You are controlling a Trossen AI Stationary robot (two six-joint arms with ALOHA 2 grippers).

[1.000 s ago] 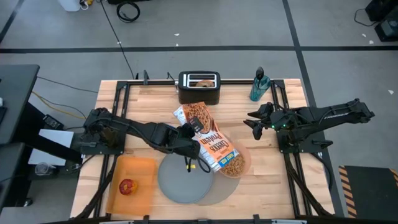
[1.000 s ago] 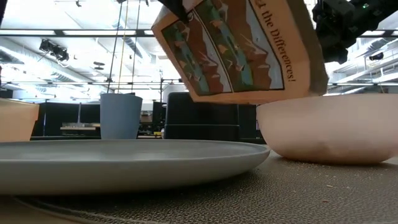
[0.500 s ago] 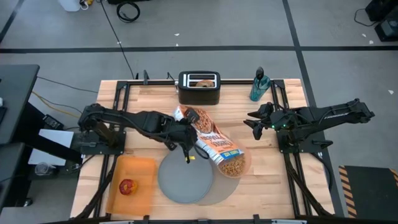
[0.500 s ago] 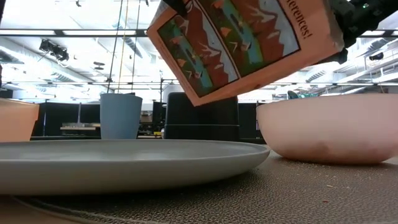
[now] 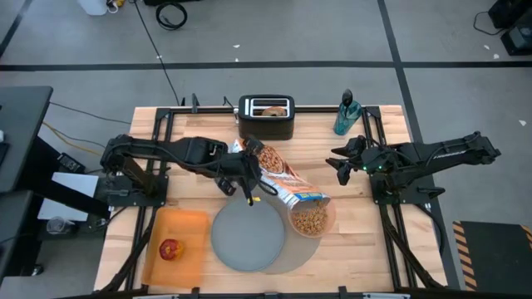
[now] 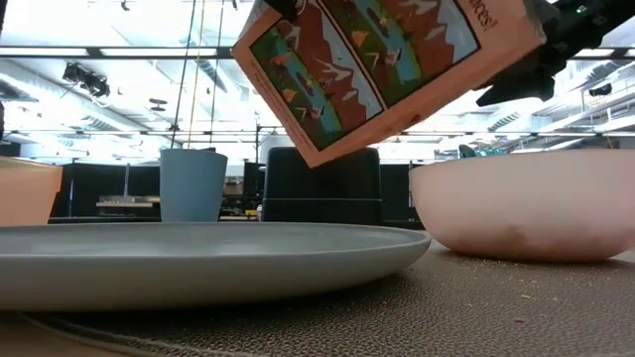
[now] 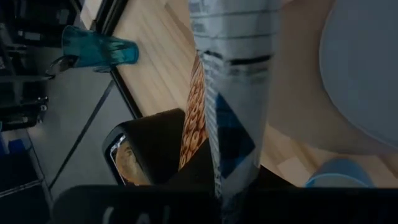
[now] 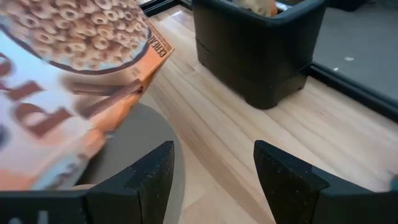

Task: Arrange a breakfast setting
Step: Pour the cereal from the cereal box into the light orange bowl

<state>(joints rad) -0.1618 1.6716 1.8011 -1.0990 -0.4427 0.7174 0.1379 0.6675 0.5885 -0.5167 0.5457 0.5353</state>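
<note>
High view: wooden table on grey floor, left end effector gripping cereal box, right end effector wide.

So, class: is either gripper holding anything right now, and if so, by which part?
The left gripper holds the tilted cereal box by its upper end, farthest from the bowl. The right gripper is open and holds nothing.

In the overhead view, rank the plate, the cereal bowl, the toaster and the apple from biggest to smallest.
1. plate
2. toaster and bowl: look about alike, not ranked
3. apple
</note>
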